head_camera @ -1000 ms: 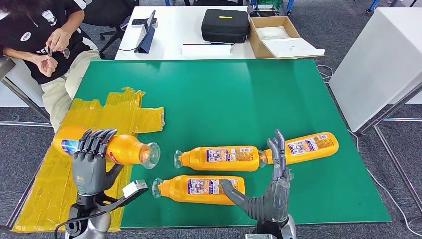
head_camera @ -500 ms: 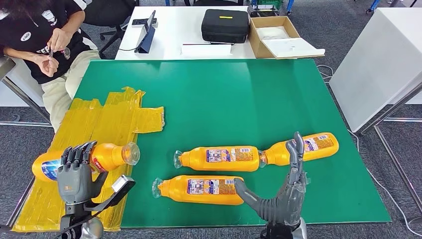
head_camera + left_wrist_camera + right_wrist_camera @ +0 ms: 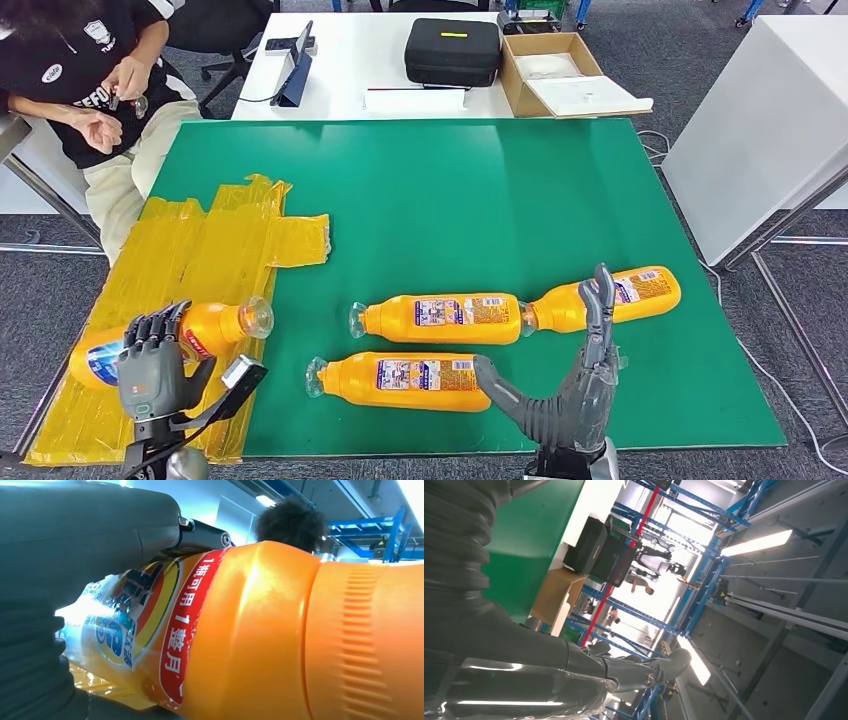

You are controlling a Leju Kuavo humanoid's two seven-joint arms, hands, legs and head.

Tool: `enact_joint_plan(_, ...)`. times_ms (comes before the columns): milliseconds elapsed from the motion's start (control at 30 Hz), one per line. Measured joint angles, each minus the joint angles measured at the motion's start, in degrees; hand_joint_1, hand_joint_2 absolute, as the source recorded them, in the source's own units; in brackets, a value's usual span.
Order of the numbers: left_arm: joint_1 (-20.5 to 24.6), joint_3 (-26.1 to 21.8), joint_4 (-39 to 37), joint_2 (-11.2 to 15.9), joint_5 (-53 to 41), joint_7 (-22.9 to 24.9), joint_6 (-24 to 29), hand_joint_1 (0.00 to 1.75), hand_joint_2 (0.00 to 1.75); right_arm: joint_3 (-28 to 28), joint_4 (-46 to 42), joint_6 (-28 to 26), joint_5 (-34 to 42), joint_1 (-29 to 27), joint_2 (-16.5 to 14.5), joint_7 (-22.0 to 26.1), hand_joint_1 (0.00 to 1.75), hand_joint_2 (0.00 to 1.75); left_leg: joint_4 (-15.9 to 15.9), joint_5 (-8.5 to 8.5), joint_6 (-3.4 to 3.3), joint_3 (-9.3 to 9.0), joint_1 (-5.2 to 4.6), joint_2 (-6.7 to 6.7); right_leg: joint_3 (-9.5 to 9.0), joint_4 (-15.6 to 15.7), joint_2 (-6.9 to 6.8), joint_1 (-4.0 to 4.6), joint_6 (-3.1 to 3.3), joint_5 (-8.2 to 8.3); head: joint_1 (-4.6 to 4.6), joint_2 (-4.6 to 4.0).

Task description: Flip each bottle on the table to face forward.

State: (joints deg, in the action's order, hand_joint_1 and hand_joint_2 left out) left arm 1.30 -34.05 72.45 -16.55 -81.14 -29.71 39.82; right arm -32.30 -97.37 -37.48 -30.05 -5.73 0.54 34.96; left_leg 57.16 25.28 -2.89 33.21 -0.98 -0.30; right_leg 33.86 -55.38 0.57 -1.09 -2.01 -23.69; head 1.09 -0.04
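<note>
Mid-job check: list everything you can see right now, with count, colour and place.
bottles: 4, orange; three lie on the green mat, one near the front edge, one behind it, one to its right; the fourth is in the left hand, over the yellow tape
green mat: 1, covers the table
yellow tape: 1 patch, left part of the table
white table: 1, behind the green mat
black case: 1, on the white table
cardboard box: 1, brown, beside the case
person: 1, dark shirt, seated far left
left hand: grey, holds the bottle
right hand: grey, open, by the front bottle
</note>
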Motion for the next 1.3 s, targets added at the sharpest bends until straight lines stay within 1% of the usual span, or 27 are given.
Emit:
enact_joint_plan(233, 0.6, 0.3, -1.6, 0.0, 0.4, 0.5, 0.0, 1.75, 1.75, 0.0, 0.0, 0.0, -0.1, 0.6, -0.4, -1.0, 0.0, 1.75, 0.0, 0.0, 0.0, -0.01, 0.0, 0.0, 0.0, 0.0, 0.0, 0.0, 0.0, 0.0, -0.01, 0.0)
enact_joint_plan(733, 1.2, 3.5, -3.6, 0.0, 0.1, 0.6, 0.0, 1.75, 1.75, 0.0, 0.4, 0.0, 0.2, 1.5, -0.5, -1.9, 0.0, 1.75, 0.0, 0.0, 0.0, 0.0, 0.0, 0.0, 0.0, 0.0, 0.0, 0.0, 0.0, 0.0, -0.01, 0.0)
enact_joint_plan(767, 1.2, 3.8, -3.8, 0.0, 0.1, 0.6, 0.0, 1.7, 1.75, 0.0, 0.4, 0.0, 0.3, 1.6, -0.5, -1.9, 0.0, 1.75, 0.0, 0.0, 0.0, 0.0, 0.0, 0.0, 0.0, 0.0, 0.0, 0.0, 0.0, 0.0, -0.01, 0.0)
enact_joint_plan(800, 1.3, 4.0, -3.9, 0.0, 0.0, 0.7, 0.0, 1.6, 1.75, 0.0, 0.5, 0.0, 0.3, 1.6, -0.5, -1.9, 0.0, 1.75, 0.0, 0.0, 0.0, 0.0, 0.0, 0.0, 0.0, 0.0, 0.0, 0.0, 0.0, 0.0, -0.01, 0.0)
enact_joint_plan(867, 1.3, 4.2, -4.2, 0.0, 0.0, 0.8, 0.0, 0.74, 1.75, 0.0, 0.5, 0.0, 0.4, 1.6, -0.5, -1.9, 0.0, 1.75, 0.0, 0.0, 0.0, 0.0, 0.0, 0.0, 0.0, 0.0, 0.0, 0.0, 0.0, 0.0, 0.0, 0.0)
enact_joint_plan(900, 1.4, 4.4, -4.3, 0.0, 0.0, 0.8, 0.0, 0.35, 1.75, 0.0, 0.5, 0.0, 0.4, 1.6, -0.5, -1.9, 0.0, 1.75, 0.0, 0.0, 0.0, 0.0, 0.0, 0.0, 0.0, 0.0, 0.0, 0.0, 0.0, 0.0, 0.0, 0.0)
enact_joint_plan(933, 1.4, 4.5, -4.4, 0.0, -0.1, 1.0, 0.0, 0.01, 1.75, 0.0, 0.5, 0.0, 0.3, 1.6, -0.5, -1.9, 0.0, 1.75, 0.0, 0.0, 0.0, -0.01, 0.0, 0.0, 0.0, 0.0, 0.0, 0.0, 0.0, 0.0, 0.0, 0.0)
enact_joint_plan(1033, 1.5, 5.3, -4.9, 0.0, -0.6, 2.5, 0.0, 0.0, 1.75, 0.0, 0.6, 0.0, 0.1, 1.5, -0.5, -1.7, 0.0, 1.75, 0.0, 0.0, 0.0, 0.0, 0.0, 0.0, 0.0, 0.0, 0.0, 0.0, 0.0, 0.0, -0.01, -0.01)
enact_joint_plan(1100, 1.4, 6.5, -5.1, 0.3, -0.2, 5.7, 0.0, 0.0, 1.75, 0.0, 0.6, 0.0, 0.0, 1.4, -0.5, -1.7, 0.0, 1.75, 0.0, 0.0, 0.0, 0.0, 0.0, 0.01, 0.0, 0.0, 0.0, 0.0, 0.0, 0.0, -0.01, -0.01)
enact_joint_plan(1167, 1.2, 8.9, -5.4, 0.9, 0.5, 9.7, 0.0, 0.0, 1.75, 0.1, 0.6, 0.0, 0.0, 1.4, -0.6, -1.7, 0.0, 1.75, 0.0, 0.0, 0.0, 0.0, 0.0, -0.02, 0.0, 0.0, -0.02, 0.0, 0.0, 0.0, 0.0, -0.01)
enact_joint_plan(1200, 1.2, 10.1, -5.6, 1.2, 0.6, 10.8, 0.0, 0.0, 1.75, 0.1, 0.6, 0.0, 0.0, 1.4, -0.6, -1.7, 0.0, 1.75, 0.0, 0.0, 0.0, 0.01, 0.0, -0.04, -0.01, 0.0, -0.03, 0.0, 0.0, 0.0, -0.01, -0.01)
enact_joint_plan(1300, 1.2, 11.8, -6.2, 1.7, 0.5, 11.1, 0.0, 0.0, 1.75, 0.2, 0.7, 0.0, 0.0, 1.4, -0.6, -1.8, 0.0, 1.75, 0.0, 0.0, 0.0, 0.01, 0.0, -0.04, -0.02, 0.0, -0.03, 0.0, 0.0, 0.0, -0.01, -0.01)
